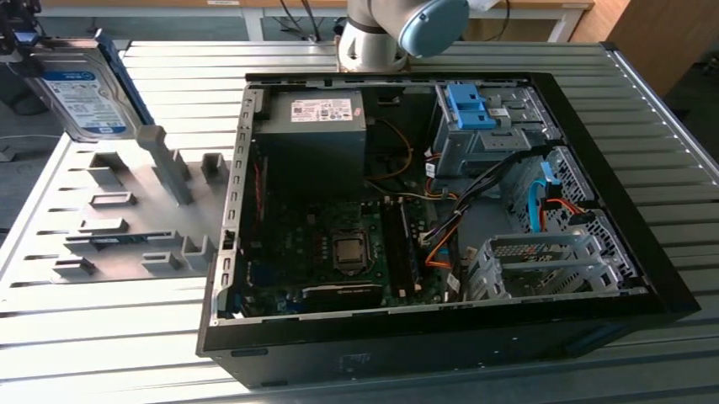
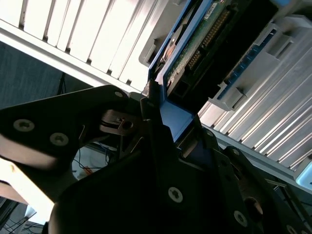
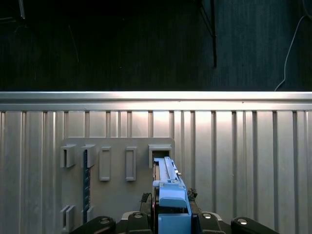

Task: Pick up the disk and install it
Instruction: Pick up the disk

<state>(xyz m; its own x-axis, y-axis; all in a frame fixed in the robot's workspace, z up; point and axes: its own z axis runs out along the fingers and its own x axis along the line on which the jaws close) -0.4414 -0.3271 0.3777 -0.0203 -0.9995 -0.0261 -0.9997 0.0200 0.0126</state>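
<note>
- An open computer case [image 1: 584, 337] lies on its side on a ribbed metal table [image 1: 101, 337], with its inner parts facing up.
- The disk [image 1: 84, 97] is outside the case, well off to the exterior view's left of it and beyond the case's far corner. It stands on edge, with its white-and-blue label turned towards the camera.
- The gripper [image 2: 165, 122] is clamped on the disk. In the second wrist view its dark fingers [image 2: 151, 114] press on the bright blue rail at one end, and the disk's green circuit board [image 2: 195, 44] shows past them.
- In the first wrist view the disk [image 3: 168, 180] is seen edge-on, with its blue rail running away from the gripper towards a slot in a grey holder plate [image 3: 117, 190].
- That holder plate [image 1: 124, 227] lies flat on the table just beside the case, on the exterior view's left. The disk is over the plate's far end; whether it touches the plate cannot be told.
- Inside the case, a grey power-supply box [image 1: 315, 126] with a white sticker sits in the far corner nearest the disk.
- A blue latch piece [image 1: 470, 105] sits along the far wall of the case.
- A pale metal drive cage [image 1: 540, 261] sits in the near corner of the case, on the side away from the disk.
- The arm's base [image 1: 382, 34] rises just behind the far wall of the case.
</note>
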